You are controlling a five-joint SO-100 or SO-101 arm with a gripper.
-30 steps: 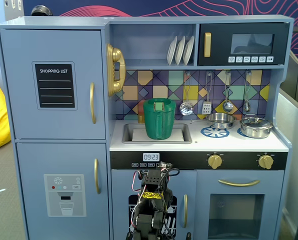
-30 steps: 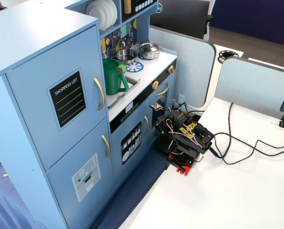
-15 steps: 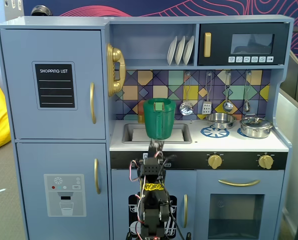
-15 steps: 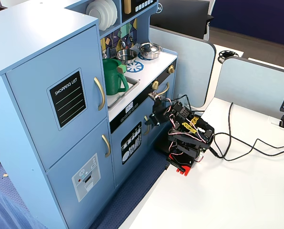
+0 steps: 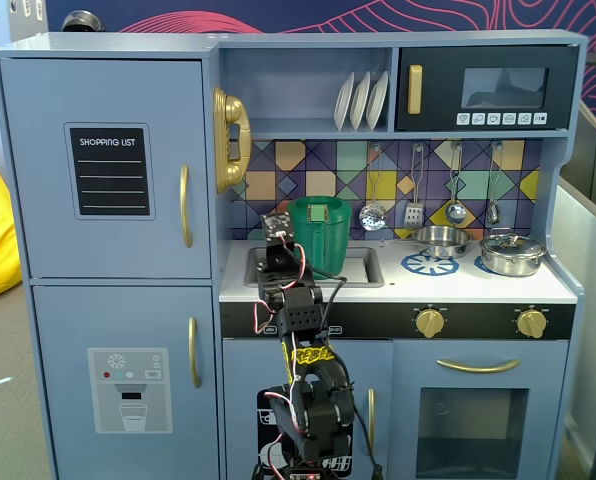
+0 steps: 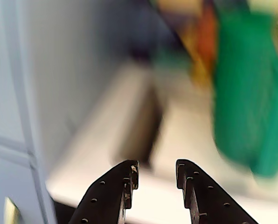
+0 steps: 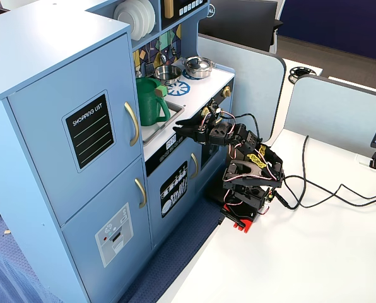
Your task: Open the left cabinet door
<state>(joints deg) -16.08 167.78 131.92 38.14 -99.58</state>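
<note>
Wrist view shows the gripper [image 6: 156, 173] at the bottom edge with its jaws a narrow gap apart and nothing between them; beyond them lie the blurred white counter [image 6: 106, 140] and the green pitcher [image 6: 251, 93] at the right.

From where I stand, the door [image 5: 106, 168] with its chalkboard fills the upper left of a fixed view, and it looks fully closed, flush with the cabinet. Its gold handle [image 5: 185, 206] runs upright along the door's right edge (the side nearest the sink [image 5: 363, 268]), which I'd judge is why the arm reaches in from the middle of the frame. In the other fixed view the gripper [image 7: 182, 125] hangs level over the counter edge, right of the handle [image 7: 132, 124] and well apart from it. The arm sits low on the table [image 7: 314, 252], so it must stretch up and left to hook that bar, I'd guess.
</note>
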